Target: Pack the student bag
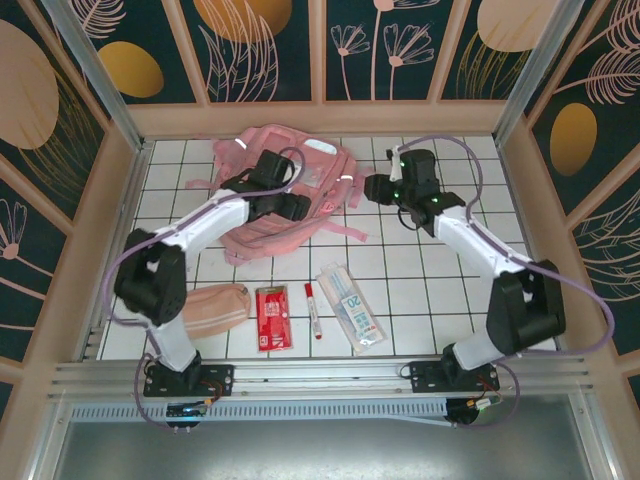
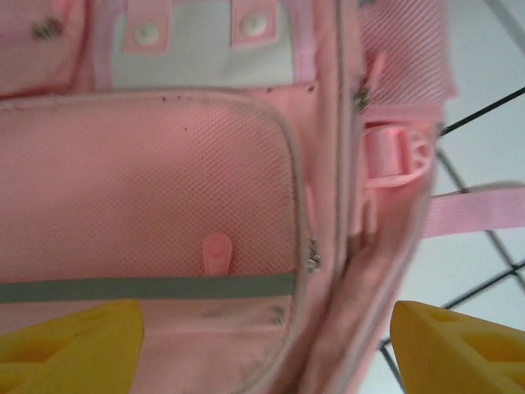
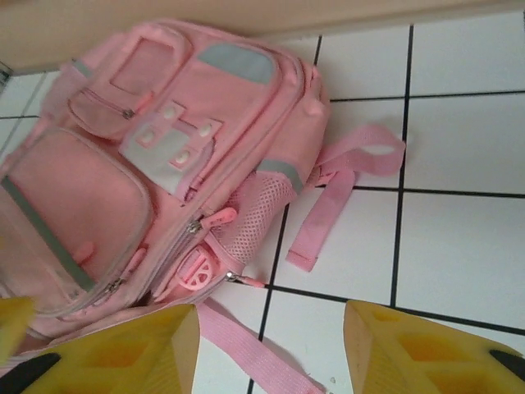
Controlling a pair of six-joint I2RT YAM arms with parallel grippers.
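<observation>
The student bag [image 1: 300,185], a light-pink backpack, lies flat on the white tiles at the back, slightly left of centre. My left gripper [image 1: 290,207] hovers over its front, open. In the left wrist view its yellow fingers [image 2: 70,345] straddle the mesh front pocket [image 2: 148,189] and the bag's side edge, gripping nothing. My right gripper [image 1: 378,188] stands open just to the right of the bag. In the right wrist view its fingers [image 3: 418,353] hang above bare tile and a loose strap [image 3: 246,345], with the bag [image 3: 164,156] ahead of them.
A peach pencil pouch [image 1: 215,303], a red booklet [image 1: 272,317], a red marker [image 1: 312,310] and a clear packet [image 1: 350,305] lie in a row on the near tiles. Wooden walls [image 1: 320,118] bound the table [image 1: 440,290].
</observation>
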